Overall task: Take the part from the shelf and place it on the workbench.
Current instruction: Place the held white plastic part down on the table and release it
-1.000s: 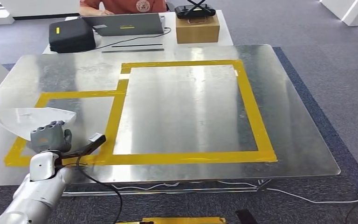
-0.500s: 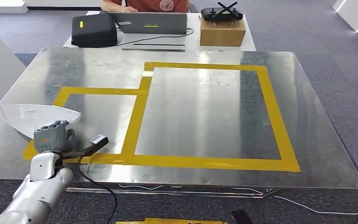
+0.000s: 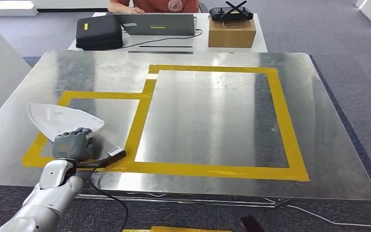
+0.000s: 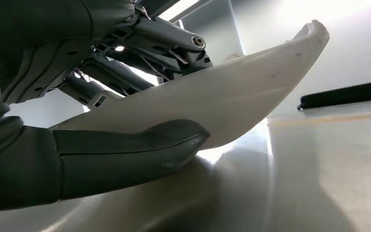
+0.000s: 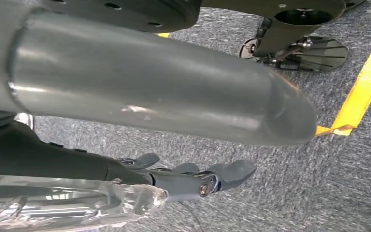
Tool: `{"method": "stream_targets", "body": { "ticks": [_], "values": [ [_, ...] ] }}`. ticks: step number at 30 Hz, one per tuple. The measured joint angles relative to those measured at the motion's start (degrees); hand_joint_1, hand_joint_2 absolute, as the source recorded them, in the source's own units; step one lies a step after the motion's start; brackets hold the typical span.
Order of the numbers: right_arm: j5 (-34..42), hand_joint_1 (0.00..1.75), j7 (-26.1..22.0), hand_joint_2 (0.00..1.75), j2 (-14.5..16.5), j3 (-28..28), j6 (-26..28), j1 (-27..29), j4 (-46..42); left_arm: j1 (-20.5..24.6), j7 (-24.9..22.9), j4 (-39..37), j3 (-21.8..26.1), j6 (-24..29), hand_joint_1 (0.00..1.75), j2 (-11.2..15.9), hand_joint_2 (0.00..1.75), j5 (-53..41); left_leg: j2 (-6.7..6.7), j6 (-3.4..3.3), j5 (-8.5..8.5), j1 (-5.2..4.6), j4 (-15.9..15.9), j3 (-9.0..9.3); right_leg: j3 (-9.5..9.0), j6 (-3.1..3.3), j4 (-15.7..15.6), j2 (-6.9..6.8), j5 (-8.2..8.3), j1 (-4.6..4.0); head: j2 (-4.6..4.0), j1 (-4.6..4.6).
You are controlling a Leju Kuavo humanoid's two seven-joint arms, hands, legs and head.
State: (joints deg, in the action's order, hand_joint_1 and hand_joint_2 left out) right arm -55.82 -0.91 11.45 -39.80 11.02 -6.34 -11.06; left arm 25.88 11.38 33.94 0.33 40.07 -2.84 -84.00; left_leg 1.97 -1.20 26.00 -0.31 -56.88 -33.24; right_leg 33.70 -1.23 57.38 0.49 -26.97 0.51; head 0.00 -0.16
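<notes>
Silver metal covers the wide tabletop, marked with yellow tape in one large rectangle and a smaller one at its nine o'clock side. From the six o'clock edge of the head view, toward the left corner, the robot's left arm reaches up and forward, its forearm slanting toward one o'clock. The left hand sits over the smaller taped rectangle near the tabletop's front edge, knuckles up, fingers curled around a white, curved plastic part. The part fans out from the hand toward eleven o'clock, tapering to a point. In the left wrist view the thick thumb presses under the part while darker fingers close over its upper face; the part is held just above the shiny surface, tilted. The right hand hangs over grey carpet, fingers loosely apart and grasping nothing. At twelve o'clock, a white desk carries a laptop, a black case and a cardboard box.
</notes>
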Motion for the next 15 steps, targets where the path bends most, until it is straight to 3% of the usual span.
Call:
{"method": "stream_targets", "body": {
  "ticks": [4, 15],
  "values": [
    [-0.55, 0.00, 0.19, 0.00, 0.00, 0.03, -0.17, -0.26, 0.00, 0.50, -0.06, -2.34, -0.51, 0.07, 1.75, -0.20, 1.75, -0.84, 0.00, 0.51, -0.04, 0.01, 0.08, 0.03, 0.00, 0.07, 0.07, 0.00, 0.00, 0.00, -0.01, 0.01],
    [-1.10, 0.00, 0.32, 0.00, 0.00, 0.06, -0.57, -0.54, 0.01, 1.54, -0.54, -6.12, -2.43, 0.04, 1.75, -0.81, 1.75, -2.58, 0.01, 0.52, -0.04, -0.35, 0.08, 0.08, -0.18, 0.00, 0.04, -0.12, 0.04, 0.37, 0.00, 0.03]
  ]
}}
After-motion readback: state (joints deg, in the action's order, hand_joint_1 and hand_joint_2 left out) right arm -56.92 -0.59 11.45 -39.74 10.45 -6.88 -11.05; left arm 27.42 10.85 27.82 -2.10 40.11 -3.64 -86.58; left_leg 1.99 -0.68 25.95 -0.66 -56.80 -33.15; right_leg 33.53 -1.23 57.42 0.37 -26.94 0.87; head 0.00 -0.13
